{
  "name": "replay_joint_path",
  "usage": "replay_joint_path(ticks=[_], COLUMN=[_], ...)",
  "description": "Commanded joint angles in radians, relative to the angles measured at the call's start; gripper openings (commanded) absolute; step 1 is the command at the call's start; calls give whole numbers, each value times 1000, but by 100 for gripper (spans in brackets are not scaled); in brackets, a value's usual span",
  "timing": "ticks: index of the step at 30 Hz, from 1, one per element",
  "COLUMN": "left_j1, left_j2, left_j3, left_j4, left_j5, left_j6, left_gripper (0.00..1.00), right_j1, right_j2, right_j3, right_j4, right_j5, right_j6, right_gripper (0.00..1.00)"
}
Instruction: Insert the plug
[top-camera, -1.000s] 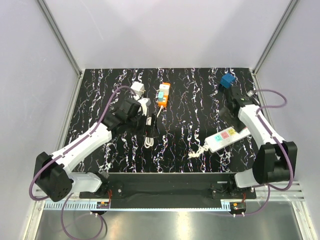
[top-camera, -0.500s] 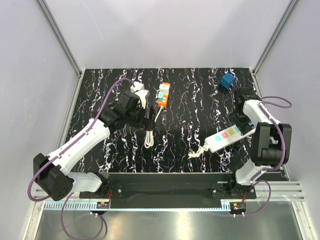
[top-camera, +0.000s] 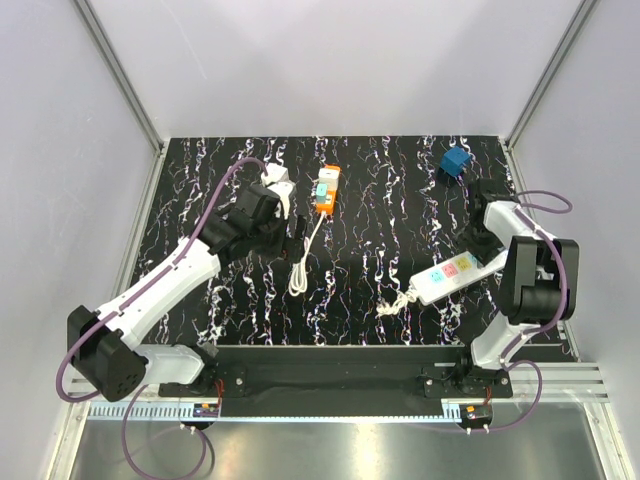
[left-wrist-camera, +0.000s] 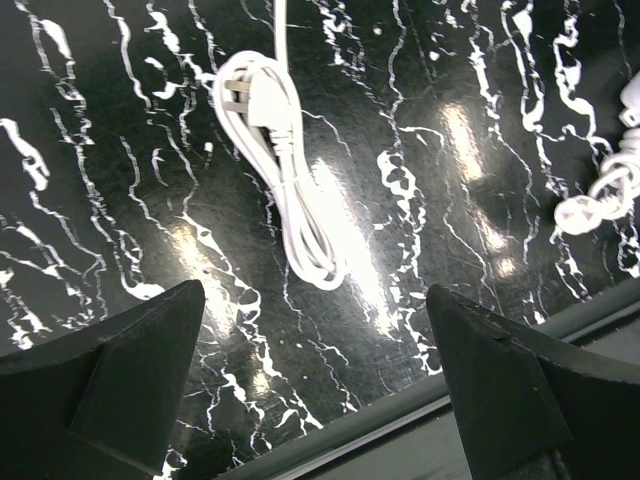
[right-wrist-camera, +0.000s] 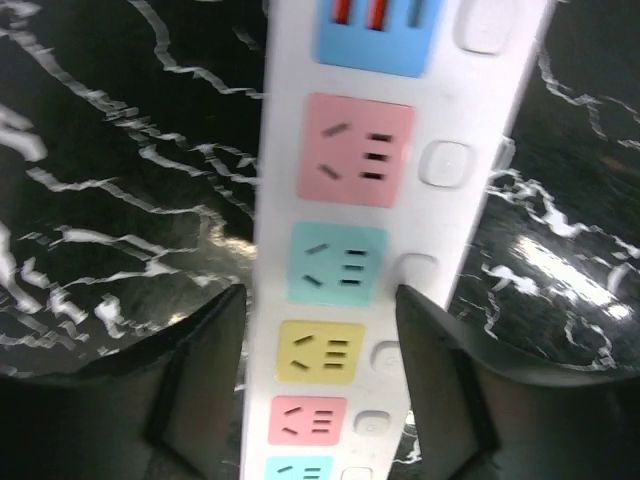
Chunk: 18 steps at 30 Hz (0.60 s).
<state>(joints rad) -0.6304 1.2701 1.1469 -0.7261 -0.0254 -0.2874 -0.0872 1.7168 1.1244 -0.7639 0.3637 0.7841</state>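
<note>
plug: small solid-blue plastic cube plug (top-camera: 457, 162) lies free, well beyond long white plastic power strip (top-camera: 455, 273) | right gripper (right-wrist-camera: 320, 300): spread, empty, above the strip's coloured sockets, probably sighting one | left gripper (left-wrist-camera: 315, 330): spread, empty, well left of strip, over coiled white cable (left-wrist-camera: 285, 190)

You have the plug (top-camera: 456, 162) in the far right corner of the table (top-camera: 380, 205), well apart from the power strip (top-camera: 455, 277), which lies nearer the arm bases on the right. Far centre sits a small corded adapter (top-camera: 326, 189), its coiled cable (top-camera: 300, 272) before it. What look like cube adapters (top-camera: 276, 179) lie just left of it.
</note>
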Motion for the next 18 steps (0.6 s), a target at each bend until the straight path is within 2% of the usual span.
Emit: replay_joint_path(ticks=[1, 4, 8, 10, 11, 13, 18], left_j1=[5, 8, 20, 23, 23, 24, 24], left_j2=[-41, -48, -48, -46, -44, -48, -60], left_j3=[1, 1, 1, -1, -3, -6, -13], left_j4=[16, 17, 19, 19, 19, 17, 21], left_j5=[-62, -77, -82, -85, -88, -96, -113], left_j6=[13, 13, 7, 7, 7, 5, 2], left_gripper=[99, 99, 99, 99, 99, 99, 99], right_j1=[6, 35, 81, 81, 81, 72, 4], right_j2=[23, 29, 47, 55, 40, 23, -72], right_j3=[-69, -86, -86, -81, -69, -34, -3], right_j4=[260, 282, 298, 270, 249, 166, 100], right_j5=[-253, -325, -359, -339, -251, -181, -144], right_j6=[-54, -94, -126, -126, -112, -79, -66], right_gripper=[61, 57, 57, 60, 65, 72, 80])
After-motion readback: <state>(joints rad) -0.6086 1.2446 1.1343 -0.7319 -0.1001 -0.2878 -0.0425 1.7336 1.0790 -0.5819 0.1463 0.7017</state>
